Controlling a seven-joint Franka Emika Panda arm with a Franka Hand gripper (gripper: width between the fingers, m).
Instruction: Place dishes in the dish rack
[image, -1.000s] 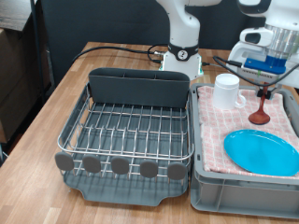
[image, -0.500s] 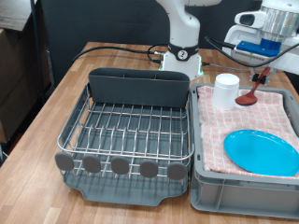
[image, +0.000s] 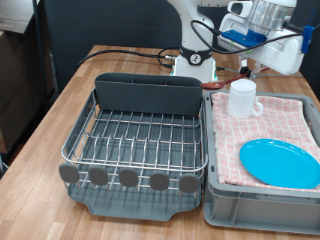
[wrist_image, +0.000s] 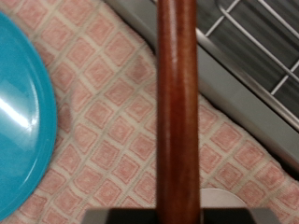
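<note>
My gripper (image: 251, 66) is shut on the brown wooden spoon (image: 224, 85) and holds it in the air above the gap between the mug and the rack's caddy. In the wrist view the spoon's handle (wrist_image: 176, 103) runs straight down the picture. The white mug (image: 242, 97) stands upside down on the pink checked cloth (image: 290, 120). The turquoise plate (image: 280, 163) lies flat on the cloth and also shows in the wrist view (wrist_image: 23, 103). The dish rack (image: 135, 140) with its grey caddy (image: 147, 92) and round tabs (image: 130, 178) holds no dishes.
The grey bin (image: 255, 212) lined with the cloth stands against the rack on the exterior view's right. Black cables (image: 120, 52) and the robot's base (image: 196, 60) lie behind the rack. The wooden table (image: 40, 130) extends to the exterior view's left.
The gripper has lifted the spoon off the cloth and carried it up and towards the exterior view's left, past the mug towards the rack. Mug and plate have not moved.
</note>
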